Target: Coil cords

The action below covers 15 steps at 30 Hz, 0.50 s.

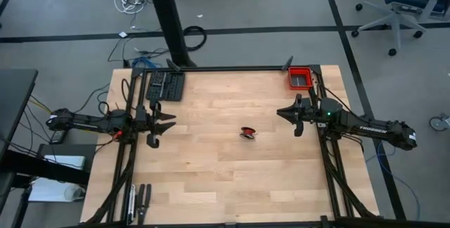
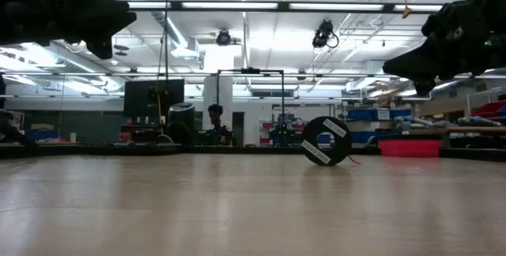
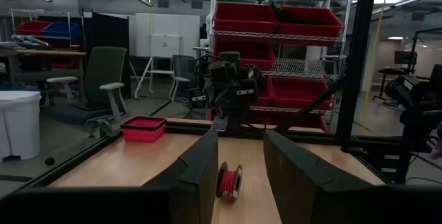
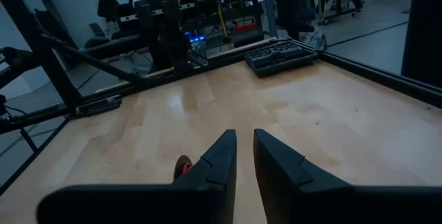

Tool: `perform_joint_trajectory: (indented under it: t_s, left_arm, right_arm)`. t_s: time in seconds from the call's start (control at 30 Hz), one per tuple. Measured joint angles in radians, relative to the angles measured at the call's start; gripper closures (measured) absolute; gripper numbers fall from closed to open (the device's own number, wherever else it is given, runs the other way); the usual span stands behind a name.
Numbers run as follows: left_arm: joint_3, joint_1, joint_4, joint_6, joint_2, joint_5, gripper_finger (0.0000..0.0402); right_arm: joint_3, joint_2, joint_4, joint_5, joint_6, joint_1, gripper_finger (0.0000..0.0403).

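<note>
Overhead, left to right. My left claw (image 1: 167,123) hangs over the left part of the wooden surface (image 1: 211,179), its fingers (image 3: 200,172) parted with a clear gap and nothing between them. A black tray (image 1: 166,85) lies at the far left corner.

Near the middle, slightly right, lies the red cord (image 1: 248,132), wound on a small spool (image 2: 326,141) that stands on its rim. From above it is only a small red-and-dark knot; my left wrist camera shows the red windings (image 3: 228,181) between dark flanges. The level camera shows one black flange face-on with white labels, and the cord there is only a thin red trace at the spool's base. The spool's axle runs roughly toward the near and far edges of the surface.

My right claw (image 1: 284,113) hangs over the right side, empty, its fingers (image 4: 219,158) close together with a narrow slot between them. They cover most of the spool in that view. A red bin (image 1: 300,77) sits at the far right corner.
</note>
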Motion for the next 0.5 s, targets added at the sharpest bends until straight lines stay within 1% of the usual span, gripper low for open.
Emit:
perform_joint_trajectory:
  t_s: [0.33, 0.5]
  left_arm:
    - [0.0, 0.0, 0.0, 0.0, 0.0, 0.0, 0.028]
    - [0.0, 0.0, 0.0, 0.0, 0.0, 0.0, 0.028]
  right_arm:
    - [0.0, 0.0, 0.003, 0.0, 0.012, 0.0, 0.0351]
    - [0.0, 0.0, 0.036, 0.0, 0.014, 0.0, 0.0351]
